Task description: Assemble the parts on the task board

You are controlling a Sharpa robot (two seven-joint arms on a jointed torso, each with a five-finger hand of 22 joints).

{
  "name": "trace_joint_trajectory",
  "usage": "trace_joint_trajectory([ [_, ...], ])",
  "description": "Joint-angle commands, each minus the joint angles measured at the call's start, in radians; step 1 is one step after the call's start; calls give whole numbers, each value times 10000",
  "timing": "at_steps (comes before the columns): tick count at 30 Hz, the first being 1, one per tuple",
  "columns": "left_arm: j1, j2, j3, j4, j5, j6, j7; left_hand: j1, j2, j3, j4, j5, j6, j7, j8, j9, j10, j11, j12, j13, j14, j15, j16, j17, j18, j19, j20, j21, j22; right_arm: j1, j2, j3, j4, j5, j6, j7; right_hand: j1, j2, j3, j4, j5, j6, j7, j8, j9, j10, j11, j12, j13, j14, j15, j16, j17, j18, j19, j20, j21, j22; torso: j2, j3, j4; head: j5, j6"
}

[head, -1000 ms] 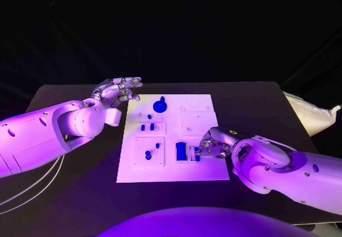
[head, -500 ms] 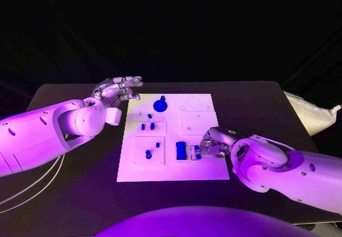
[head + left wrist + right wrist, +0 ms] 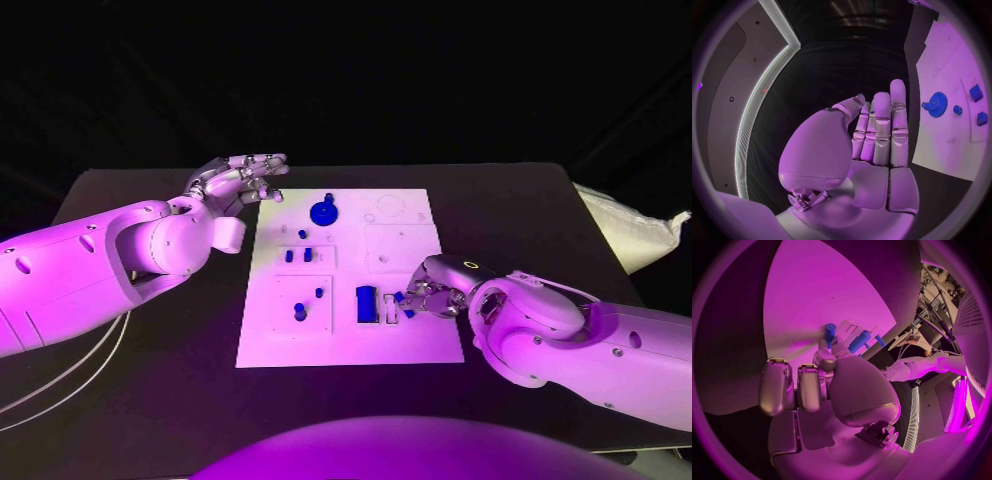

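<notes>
The white task board (image 3: 411, 345) lies in the middle of the black table. On it are a blue gear (image 3: 325, 213), two small blue squares (image 3: 299, 257), short pegs (image 3: 300, 312) and an upright blue block (image 3: 366, 304). My right hand (image 3: 428, 298) is over the board's lower right part, beside that block. It pinches a small blue peg (image 3: 829, 332) between thumb and fingertip. My left hand (image 3: 238, 180) hovers off the board's far left corner, fingers extended and holding nothing. In the left wrist view the left hand (image 3: 873, 145) has the gear (image 3: 936, 105) beside it.
A white padded bag (image 3: 635, 235) lies past the table's right edge. Bare black table (image 3: 534, 210) surrounds the board on all sides. The board's far right section (image 3: 397, 245) holds only shallow recesses.
My right hand has shifted slightly to the right at the board's lower right with the peg in its fingertips. The left hand has stayed put.
</notes>
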Motion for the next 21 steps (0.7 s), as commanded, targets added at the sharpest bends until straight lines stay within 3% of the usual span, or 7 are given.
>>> trace_joint_trajectory([
  [1,-2,7,4,6,-38,208,17,47,28,-11,-61,-28,-73,23,46,-11,-87,-4,8,-3,-59,-20,38,-9,101,78,24,-61,-9,-32,-60,-25,-10,-353,330,-135,-51,-87,45,33,-45,86,9,-46,2,38,-20,-29,6,572,-56,-35,-11,-156,19,-59,-13,4,-2,-3,-1,1,0],
  [12,-6,18,2,1,-38,216,4,47,28,-11,-61,-28,-73,23,46,-11,-87,-4,8,-3,-59,-20,38,-9,101,78,24,-61,-9,-31,7,-25,-22,-2416,1700,-103,-465,-871,-19,201,-224,-93,151,-184,-16,-315,106,-672,-423,503,45,-209,-237,-105,-140,25,-205,-294,-6,-10,0,-25,1],
  [21,-8,18,1,1,-38,217,-2,47,28,-11,-61,-28,-73,23,46,-11,-87,-4,8,-3,-59,-20,38,-9,101,78,24,-61,-9,-31,78,-27,12,-3096,2477,-95,-564,-1051,128,313,-142,-112,175,-209,-4,-358,132,-758,-468,483,76,-280,-312,-94,-174,63,-253,-348,-5,-13,0,-50,-2],
])
